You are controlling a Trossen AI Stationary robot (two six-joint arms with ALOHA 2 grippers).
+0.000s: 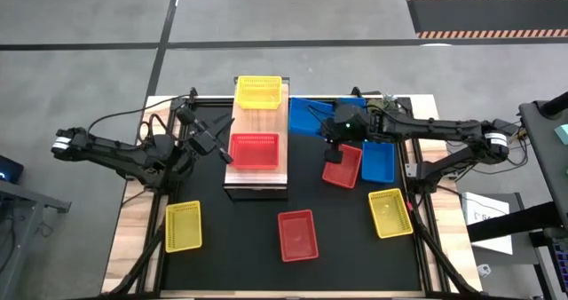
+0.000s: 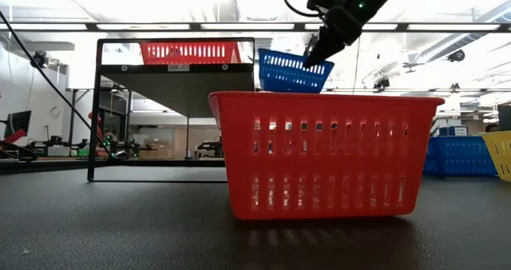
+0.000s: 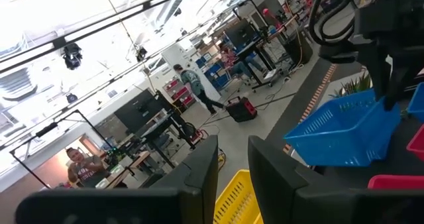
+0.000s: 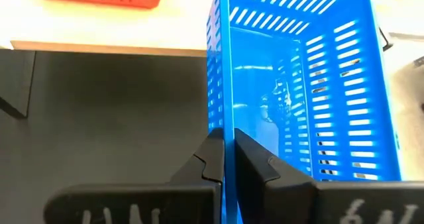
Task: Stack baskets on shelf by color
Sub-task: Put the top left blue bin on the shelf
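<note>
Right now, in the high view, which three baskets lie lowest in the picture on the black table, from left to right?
left yellow basket → red basket → right yellow basket

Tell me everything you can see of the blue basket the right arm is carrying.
The held blue basket is a small shallow rectangular tub of glossy blue plastic with slotted mesh walls and an empty, solid-looking floor. The right gripper is shut on the rim of one wall. In the low view it hangs tilted in the air, clear of the table, beside the shelf on its right-arm side, touching nothing else that shows.
</note>
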